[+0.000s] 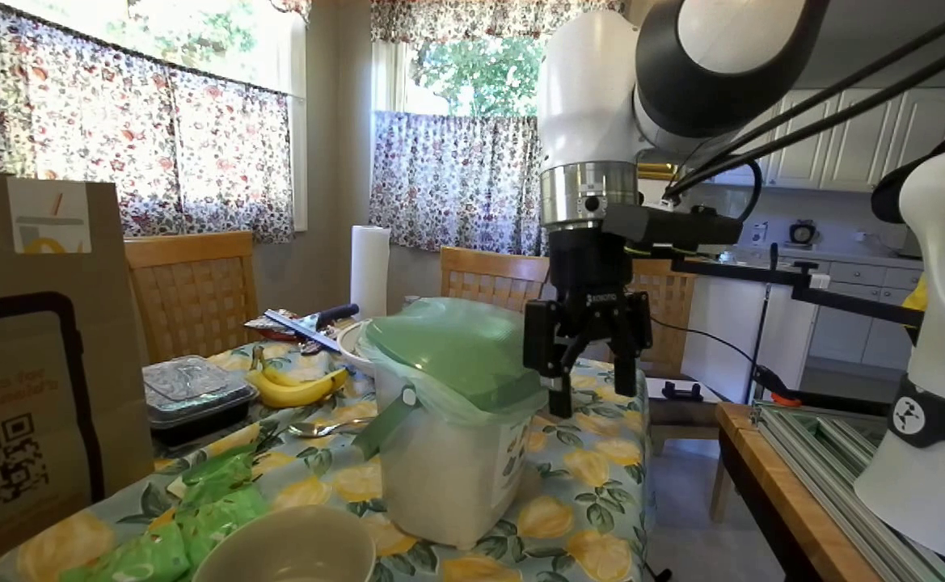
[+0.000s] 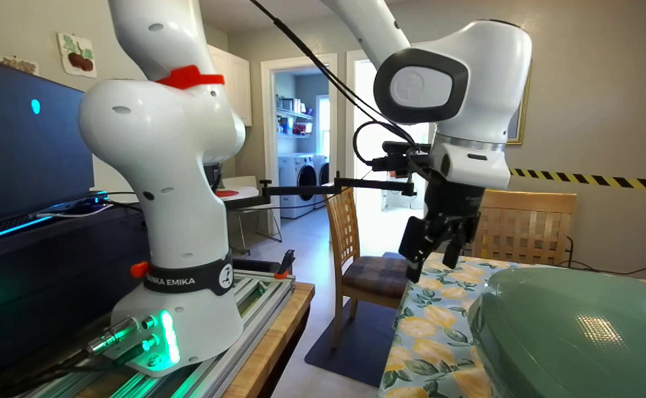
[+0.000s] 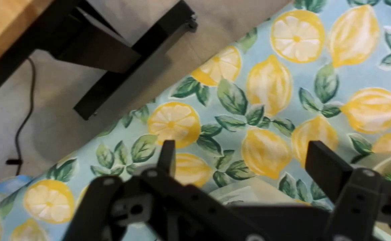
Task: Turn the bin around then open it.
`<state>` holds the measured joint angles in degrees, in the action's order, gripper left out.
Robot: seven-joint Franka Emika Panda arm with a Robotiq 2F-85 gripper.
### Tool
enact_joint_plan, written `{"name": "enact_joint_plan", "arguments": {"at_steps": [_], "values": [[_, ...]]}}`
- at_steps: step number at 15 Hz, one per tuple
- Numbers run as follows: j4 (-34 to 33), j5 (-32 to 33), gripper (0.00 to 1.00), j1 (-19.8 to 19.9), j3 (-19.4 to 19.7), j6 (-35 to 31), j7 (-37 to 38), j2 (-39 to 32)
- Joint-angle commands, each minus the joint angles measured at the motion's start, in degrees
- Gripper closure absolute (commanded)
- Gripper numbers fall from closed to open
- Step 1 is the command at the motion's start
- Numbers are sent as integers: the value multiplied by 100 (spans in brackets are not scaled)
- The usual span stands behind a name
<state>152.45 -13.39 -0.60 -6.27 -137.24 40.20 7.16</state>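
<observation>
Bin [image 1: 448, 465] stood upright on the lemon-print tablecloth [image 1: 573, 497], its green lid [image 1: 460, 347] lying over the top. Beside the bin and apart from it, the gripper [image 1: 592, 391] pointed down above the tablecloth, its fingers [image 3: 327, 167] spread wide. In an exterior view, bananas [image 1: 290, 393] and a spoon [image 1: 313, 429] lay near the bin, and a pale bowl [image 1: 290, 550] sat near it too.

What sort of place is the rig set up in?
Most likely a home's dining area by a kitchen: lemon-print tablecloth, wooden chairs around it, white cabinets in the background.
</observation>
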Motion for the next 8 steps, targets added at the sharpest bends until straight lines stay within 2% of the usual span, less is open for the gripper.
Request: {"name": "enact_joint_plan", "arguments": {"at_steps": [1, 4, 5, 8], "values": [[-186, 1508, 0, 65, -98, 668, 736, 56], [-362, 2700, 0, 16, -150, 1026, 1075, -39], [-203, 2174, 0, -36, -25, 785, 844, 3], [-259, 2643, 0, -38, -78, 900, 1005, 9]]}}
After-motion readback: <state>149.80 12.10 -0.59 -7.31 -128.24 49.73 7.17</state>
